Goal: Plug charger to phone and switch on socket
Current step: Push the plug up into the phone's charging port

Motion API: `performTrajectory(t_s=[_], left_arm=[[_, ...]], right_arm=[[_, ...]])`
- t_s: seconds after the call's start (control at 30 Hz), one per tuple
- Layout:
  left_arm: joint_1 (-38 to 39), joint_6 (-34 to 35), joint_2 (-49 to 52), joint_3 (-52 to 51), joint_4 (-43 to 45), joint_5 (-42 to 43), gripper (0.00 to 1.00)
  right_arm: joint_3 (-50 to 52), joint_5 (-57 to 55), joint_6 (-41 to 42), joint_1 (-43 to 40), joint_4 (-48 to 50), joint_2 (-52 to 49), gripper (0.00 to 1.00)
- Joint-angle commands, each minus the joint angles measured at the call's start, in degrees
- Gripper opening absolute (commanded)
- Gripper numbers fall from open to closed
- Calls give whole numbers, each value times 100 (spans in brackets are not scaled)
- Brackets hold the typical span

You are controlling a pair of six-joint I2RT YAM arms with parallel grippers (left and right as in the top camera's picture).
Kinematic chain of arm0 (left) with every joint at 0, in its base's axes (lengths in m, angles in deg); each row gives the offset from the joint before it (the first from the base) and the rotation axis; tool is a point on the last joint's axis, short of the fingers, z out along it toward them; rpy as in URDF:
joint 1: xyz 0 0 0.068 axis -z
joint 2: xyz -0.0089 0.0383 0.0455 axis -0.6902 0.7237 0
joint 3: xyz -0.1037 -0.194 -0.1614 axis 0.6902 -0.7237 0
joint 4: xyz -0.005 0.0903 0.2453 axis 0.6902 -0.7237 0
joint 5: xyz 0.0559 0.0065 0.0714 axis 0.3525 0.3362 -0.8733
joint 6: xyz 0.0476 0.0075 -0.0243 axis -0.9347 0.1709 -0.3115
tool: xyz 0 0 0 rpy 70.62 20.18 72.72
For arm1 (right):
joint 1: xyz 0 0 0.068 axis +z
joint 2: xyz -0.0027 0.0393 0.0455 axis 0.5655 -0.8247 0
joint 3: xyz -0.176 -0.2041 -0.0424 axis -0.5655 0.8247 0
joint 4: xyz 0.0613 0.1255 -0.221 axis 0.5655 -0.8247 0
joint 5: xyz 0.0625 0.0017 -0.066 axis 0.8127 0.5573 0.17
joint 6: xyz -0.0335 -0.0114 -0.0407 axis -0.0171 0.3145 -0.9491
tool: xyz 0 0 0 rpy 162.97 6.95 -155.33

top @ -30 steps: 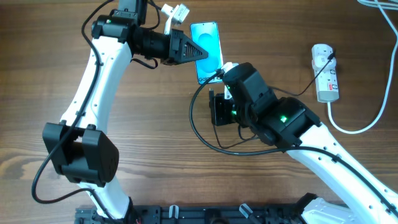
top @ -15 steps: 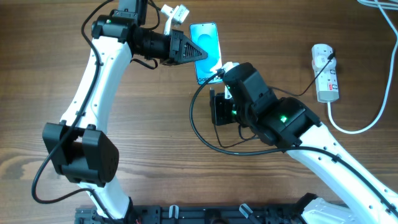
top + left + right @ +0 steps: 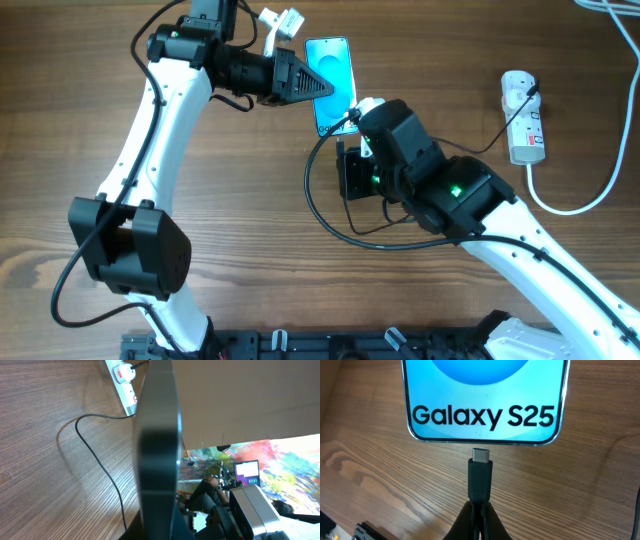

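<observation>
The phone [image 3: 335, 58] is held up over the far middle of the table, cyan screen up. My left gripper [image 3: 316, 86] is shut on its left edge; in the left wrist view the phone [image 3: 159, 435] shows edge-on between the fingers. My right gripper [image 3: 357, 118] is shut on the charger's black connector [image 3: 481, 480]. The connector's metal tip points at the middle of the phone's bottom edge [image 3: 485, 415], a small gap below it. The charger cable [image 3: 312, 200] loops under the right arm. The white socket [image 3: 524, 120] lies at the right, with a plug in it.
The socket's white cord [image 3: 575, 208] curves off to the right edge. A white camera mount sits by the left wrist. In the left wrist view the socket [image 3: 125, 382] and the black cable [image 3: 100, 455] lie on the wood beyond the phone.
</observation>
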Motion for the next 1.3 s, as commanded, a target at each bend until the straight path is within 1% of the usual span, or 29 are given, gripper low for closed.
performTrajectory(t_s=[0.0,1.13,1.27], left_arm=[[-22,-149,-42,24,-33,289,4],[-22,-155,-42,24,-177,374,4],[-22,-323,-42,24,-245,374,4]], right_arm=[[-142,-140,-114,17,35,76,5],[-142,59,-94,17,125,76,5],[-142,33,-144,11,122,76,5]])
